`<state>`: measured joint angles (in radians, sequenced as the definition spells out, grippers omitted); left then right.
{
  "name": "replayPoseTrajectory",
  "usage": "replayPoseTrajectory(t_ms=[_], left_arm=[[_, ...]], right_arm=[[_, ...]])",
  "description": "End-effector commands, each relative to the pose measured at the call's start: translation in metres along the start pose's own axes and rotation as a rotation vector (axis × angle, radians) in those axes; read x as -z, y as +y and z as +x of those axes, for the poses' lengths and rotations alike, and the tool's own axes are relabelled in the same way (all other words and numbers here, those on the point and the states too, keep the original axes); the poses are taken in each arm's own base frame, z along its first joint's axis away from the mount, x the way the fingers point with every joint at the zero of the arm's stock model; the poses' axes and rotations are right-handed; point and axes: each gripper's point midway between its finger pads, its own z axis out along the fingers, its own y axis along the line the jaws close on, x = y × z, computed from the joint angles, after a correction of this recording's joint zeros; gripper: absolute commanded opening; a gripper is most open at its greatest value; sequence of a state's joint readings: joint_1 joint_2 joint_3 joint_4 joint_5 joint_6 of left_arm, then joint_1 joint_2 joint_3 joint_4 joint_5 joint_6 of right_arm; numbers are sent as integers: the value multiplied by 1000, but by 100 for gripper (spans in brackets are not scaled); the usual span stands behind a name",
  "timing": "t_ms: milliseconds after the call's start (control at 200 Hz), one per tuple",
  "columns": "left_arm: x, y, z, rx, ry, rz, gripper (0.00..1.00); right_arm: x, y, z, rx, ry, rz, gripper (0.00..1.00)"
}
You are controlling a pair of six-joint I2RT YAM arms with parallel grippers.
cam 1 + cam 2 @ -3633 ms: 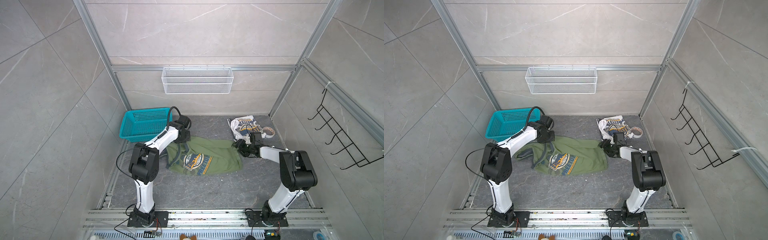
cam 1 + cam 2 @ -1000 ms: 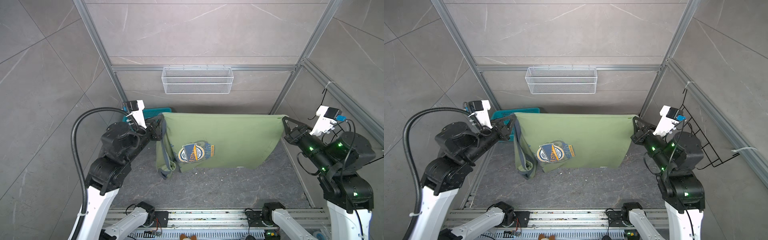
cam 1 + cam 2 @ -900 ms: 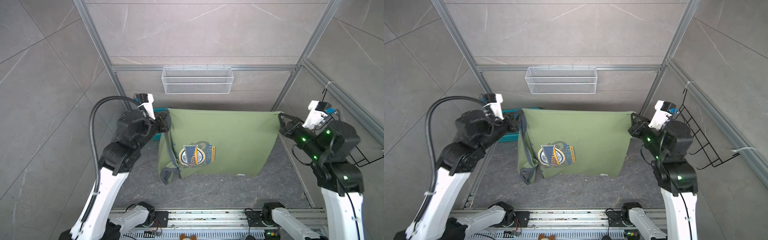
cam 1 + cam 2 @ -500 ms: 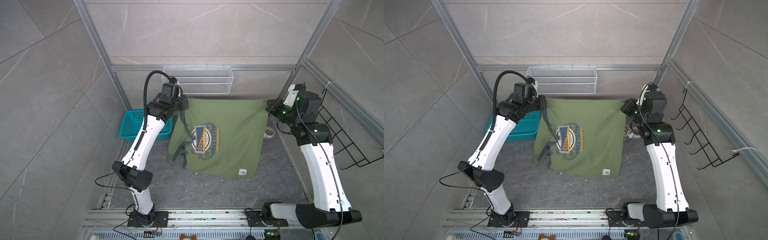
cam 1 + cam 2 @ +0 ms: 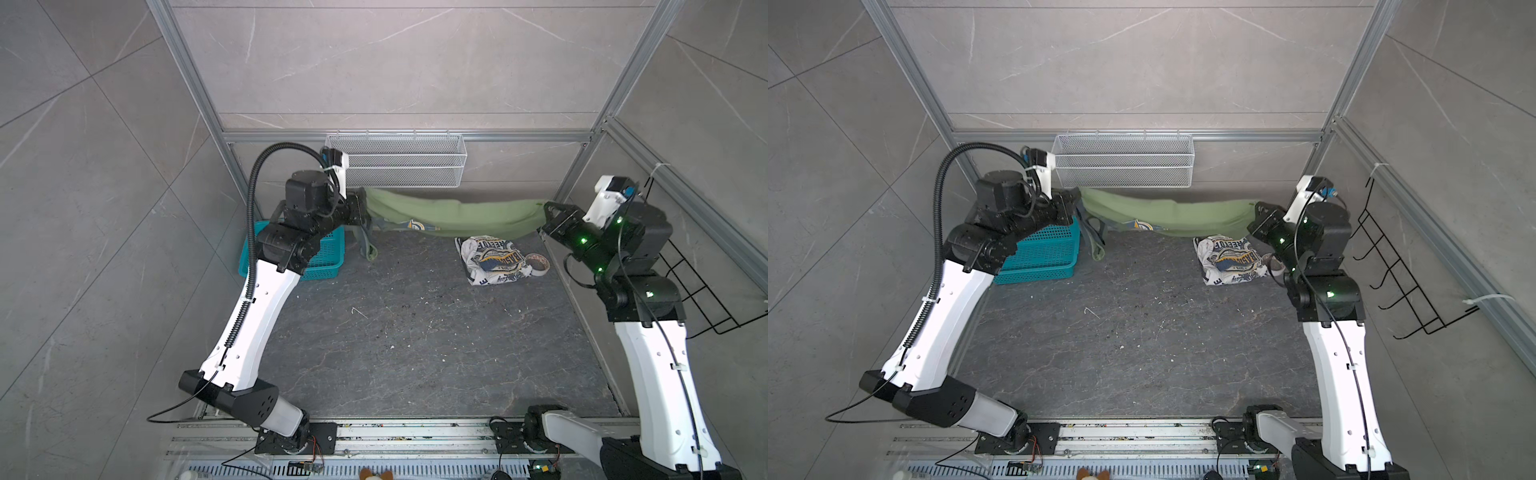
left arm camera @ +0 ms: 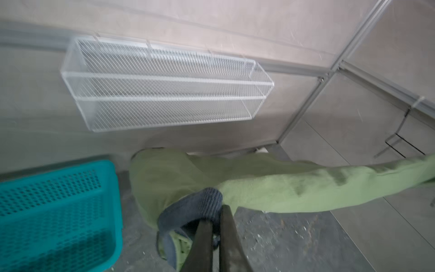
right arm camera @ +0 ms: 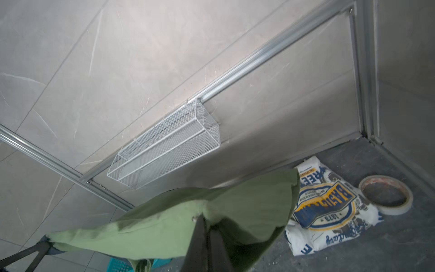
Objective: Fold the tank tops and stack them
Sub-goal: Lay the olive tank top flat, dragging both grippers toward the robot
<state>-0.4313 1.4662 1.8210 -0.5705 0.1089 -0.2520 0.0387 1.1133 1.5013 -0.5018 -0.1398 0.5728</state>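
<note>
You have the olive green tank top slung in the air across the back of the table, below the wire wall basket, sagging in the middle and bunched rather than flat. Your left gripper is clamped narrow on its grey-trimmed end, and your right gripper is pinched on the opposite end. Neither holds anything else. The white tank top lies on the table at the back right, touching or just beside a roll of tape; it is folded into a compact, roughly rectangular packet, badge print up. The teal basket sits at the back left. In my judgement the job is not finished: no fold shows in the green top, the white one is already folded, and no stack exists yet.
</note>
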Motion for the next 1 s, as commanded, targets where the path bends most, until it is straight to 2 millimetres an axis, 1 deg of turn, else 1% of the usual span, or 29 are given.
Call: replayPoseTrajectory(t_ms=[0,50,115,175,250,334,379,454,499,584,669,779,863,933,993], left_arm=[[-25,-5,86,126,172,129,0],[-28,1,131,177,254,129,0],[-25,9,182,213,371,103,0],[-19,17,227,236,483,60,0],[-11,21,275,279,602,29,0],[-4,19,319,316,700,8,0],[0,18,340,323,755,-9,0],[9,22,367,327,820,-67,0],[15,26,380,340,849,-99,0],[27,36,398,359,877,-159,0],[40,44,406,370,883,-212,1],[52,48,414,389,881,-232,2],[58,49,419,397,884,-240,3],[63,51,420,393,876,-251,2],[66,51,418,395,863,-252,2]], right_arm=[[-19,-38,84,-77,217,25,0],[-19,-57,125,-112,315,50,0],[-11,-81,170,-136,421,97,0],[2,-104,202,-158,486,174,0],[21,-133,239,-198,570,293,0],[38,-153,275,-262,660,382,0],[46,-158,293,-310,712,402,0],[56,-161,319,-385,783,407,1],[62,-168,332,-417,805,434,2],[76,-179,344,-433,823,503,3],[91,-190,343,-417,803,580,3],[109,-191,329,-407,721,611,3],[125,-191,310,-379,630,626,4],[136,-190,296,-352,574,634,5],[144,-190,294,-343,568,643,7]])
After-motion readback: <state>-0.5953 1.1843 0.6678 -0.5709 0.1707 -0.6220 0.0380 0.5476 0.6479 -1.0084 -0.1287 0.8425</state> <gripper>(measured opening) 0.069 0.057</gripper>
